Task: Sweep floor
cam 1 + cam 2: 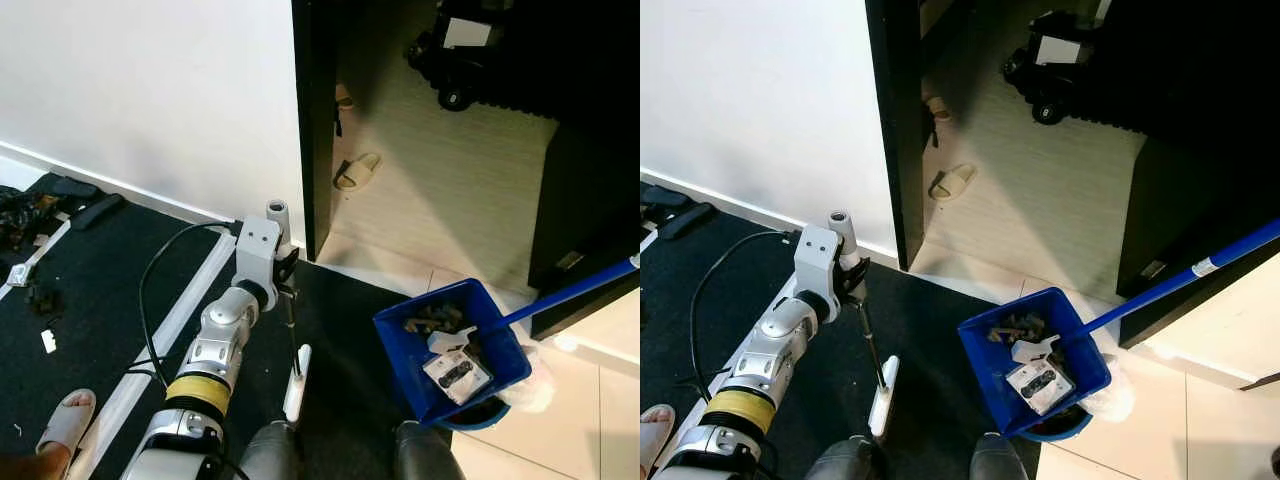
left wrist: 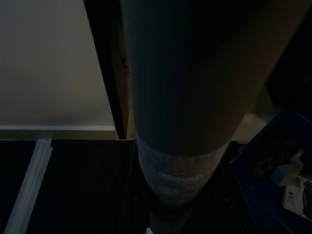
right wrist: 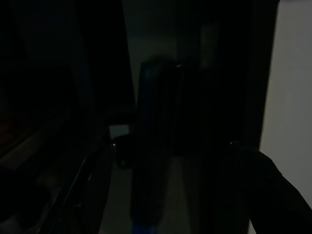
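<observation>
In the left eye view, the left gripper (image 1: 288, 272) is near the middle, and its fingers are closed around the thin dark handle of a broom (image 1: 296, 345). The white head of the broom rests on the black mat (image 1: 100, 280), so I judge the broom is held ready for a stroke. At 4 o'clock one blue dustpan (image 1: 450, 350) stands tilted up, probably so that the scraps inside do not fall out. Its long blue handle (image 1: 585, 288) runs toward 3 o'clock. One beige slipper (image 1: 356, 171) lies at 12 o'clock behind the dark door frame (image 1: 312, 120).

In the right eye view, the same dustpan carries several scraps and one white card. A person's foot in a sandal (image 1: 652, 425) is at 8 o'clock.

The left wrist view is taken up mostly by the broom handle, very near, and this agrees with a firm grip.

The right wrist view is very dark. A blue pole (image 3: 146, 146) stands close before the camera, maybe the dustpan handle, but I cannot tell whether the right gripper is closed on it.
</observation>
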